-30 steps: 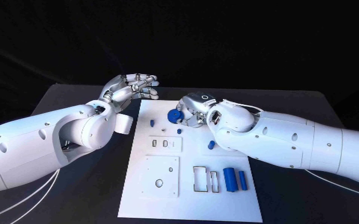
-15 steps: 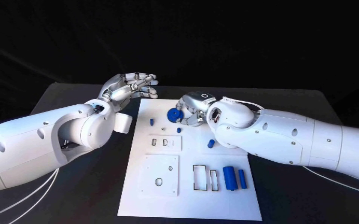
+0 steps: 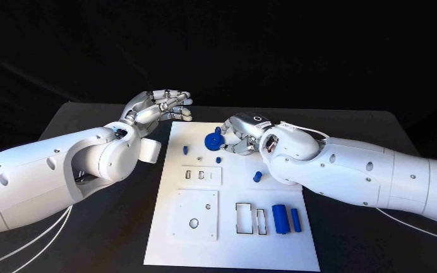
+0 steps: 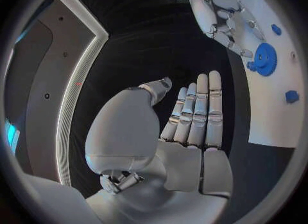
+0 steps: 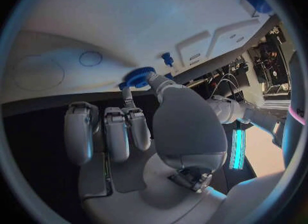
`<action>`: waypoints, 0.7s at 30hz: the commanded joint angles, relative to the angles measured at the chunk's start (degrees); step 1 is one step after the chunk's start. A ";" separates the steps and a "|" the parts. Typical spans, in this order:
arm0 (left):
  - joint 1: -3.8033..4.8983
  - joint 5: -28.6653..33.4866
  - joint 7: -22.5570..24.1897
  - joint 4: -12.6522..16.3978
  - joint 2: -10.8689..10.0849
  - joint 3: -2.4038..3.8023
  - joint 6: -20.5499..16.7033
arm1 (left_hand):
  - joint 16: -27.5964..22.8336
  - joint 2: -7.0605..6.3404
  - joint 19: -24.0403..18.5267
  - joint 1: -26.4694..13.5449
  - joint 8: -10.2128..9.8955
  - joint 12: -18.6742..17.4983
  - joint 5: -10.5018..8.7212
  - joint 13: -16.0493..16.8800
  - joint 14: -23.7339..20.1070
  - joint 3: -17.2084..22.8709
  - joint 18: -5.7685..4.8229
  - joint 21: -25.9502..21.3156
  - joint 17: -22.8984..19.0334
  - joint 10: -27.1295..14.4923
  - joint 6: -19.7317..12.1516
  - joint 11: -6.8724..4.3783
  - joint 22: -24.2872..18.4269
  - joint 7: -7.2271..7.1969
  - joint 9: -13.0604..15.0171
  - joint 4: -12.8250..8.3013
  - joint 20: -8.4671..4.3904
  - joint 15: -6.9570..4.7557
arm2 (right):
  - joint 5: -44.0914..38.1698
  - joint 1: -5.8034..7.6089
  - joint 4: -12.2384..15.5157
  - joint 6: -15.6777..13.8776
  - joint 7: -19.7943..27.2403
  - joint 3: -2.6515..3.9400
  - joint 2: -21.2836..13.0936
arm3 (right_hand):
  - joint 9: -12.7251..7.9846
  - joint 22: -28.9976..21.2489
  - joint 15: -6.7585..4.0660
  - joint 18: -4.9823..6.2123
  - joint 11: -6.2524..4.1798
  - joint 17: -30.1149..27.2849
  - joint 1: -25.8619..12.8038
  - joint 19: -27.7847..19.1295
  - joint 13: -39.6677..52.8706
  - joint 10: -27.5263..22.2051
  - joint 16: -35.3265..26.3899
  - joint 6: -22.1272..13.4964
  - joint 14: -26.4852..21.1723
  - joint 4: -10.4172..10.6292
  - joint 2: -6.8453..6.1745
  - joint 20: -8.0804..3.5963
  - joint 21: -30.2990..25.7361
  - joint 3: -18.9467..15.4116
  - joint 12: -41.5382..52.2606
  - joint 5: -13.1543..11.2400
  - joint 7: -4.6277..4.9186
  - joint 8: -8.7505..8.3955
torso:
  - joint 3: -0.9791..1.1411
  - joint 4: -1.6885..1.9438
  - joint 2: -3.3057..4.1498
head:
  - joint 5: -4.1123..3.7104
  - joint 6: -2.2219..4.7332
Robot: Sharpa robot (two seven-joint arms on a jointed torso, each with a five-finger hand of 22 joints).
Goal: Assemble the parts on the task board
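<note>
The white task board (image 3: 232, 238) lies in the middle of the black table. A blue gear (image 3: 214, 140) sits near its far end. My right hand (image 3: 239, 134) is at the gear, thumb and a finger just off its rim (image 5: 136, 77); the other fingers (image 5: 106, 131) stay curled back. From the left wrist view the right hand's fingers (image 4: 221, 18) reach down toward the gear (image 4: 264, 58). My left hand (image 3: 160, 105) hovers off the board's far left corner, fingers straight and together, holding nothing (image 4: 192, 116).
Small blue pegs (image 3: 185, 149) (image 3: 220, 158) stand near the gear. A blue piece (image 3: 257, 175) lies mid-board by my right forearm. Two blue cylinders (image 3: 280, 218) (image 3: 295, 219) rest near the front right beside rectangular slots (image 3: 244, 217). Round holes (image 3: 194, 222) mark the front left.
My right forearm has swung a little to the right, showing more of the mid-board blue piece. The right hand stays at the gear. The left hand has not moved.
</note>
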 commanded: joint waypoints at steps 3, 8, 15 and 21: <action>0.06 0.18 0.74 -0.49 -0.07 0.04 0.56 | -0.02 0.16 -0.30 -0.04 -0.29 -0.36 0.12 0.09 -0.43 -0.08 0.53 0.18 0.08 -0.35 -0.47 0.18 0.09 1.88 0.06 -0.29 0.09 0.02 | 1.84 0.19 2.57 -9.02 3.10 0.13 -2.61 | -0.07 6.06 0.05 -0.95 0.13 15.10 0.86 0.14 13.27 4.61 0.23 0.43 5.97 -0.15 -0.21 0.00 0.07 0.21 0.14 0.17 0.02 0.00 | 0.03 -0.11 -0.13 | -0.04 0.13; 0.06 0.32 0.78 -1.14 -0.17 0.03 0.57 | -0.02 0.16 -0.30 -0.04 -0.29 -0.36 0.12 0.09 -0.43 -0.08 0.53 0.18 0.08 -0.35 -0.47 0.18 0.09 1.88 0.06 -0.29 0.09 0.02 | 8.95 1.35 7.25 -10.89 4.81 0.24 -8.73 | -0.18 5.57 0.05 -0.81 0.19 15.10 0.85 -0.21 13.06 4.46 0.23 0.22 5.97 -0.19 -0.41 0.01 -0.39 0.17 -0.11 0.15 0.08 -0.23 | 0.03 -0.36 -0.53 | -0.13 0.42; 0.04 0.45 0.78 -1.63 -0.15 0.02 0.67 | -0.02 0.16 -0.30 -0.04 -0.29 -0.36 0.12 0.09 -0.43 -0.08 0.53 0.18 0.08 -0.35 -0.47 0.18 0.09 1.88 0.06 -0.29 0.09 0.02 | 22.59 2.59 11.35 -4.39 10.40 0.25 -17.52 | -0.39 2.08 -0.04 0.18 0.39 12.84 2.70 -2.91 11.33 3.12 -0.60 1.41 5.40 -1.45 -0.87 -0.04 -3.85 1.95 -2.16 4.47 0.31 -0.31 | 0.11 -1.14 -1.36 | -0.65 0.35; 0.03 0.56 0.78 -1.90 0.16 0.00 0.90 | 0.03 0.19 -0.50 -0.10 -0.37 -0.38 0.12 0.10 -0.50 -0.07 0.57 0.35 0.20 -0.43 -0.55 0.20 0.15 1.90 0.12 -0.33 0.15 0.04 | 27.72 2.89 10.79 -2.37 17.84 0.18 -23.25 | -0.95 -0.41 0.31 0.81 0.31 10.46 6.12 -4.89 8.84 0.99 -1.71 1.27 4.74 -4.42 -2.13 0.17 -6.79 4.09 -5.22 2.52 0.41 -0.99 | 0.24 -1.42 -1.89 | -1.19 0.26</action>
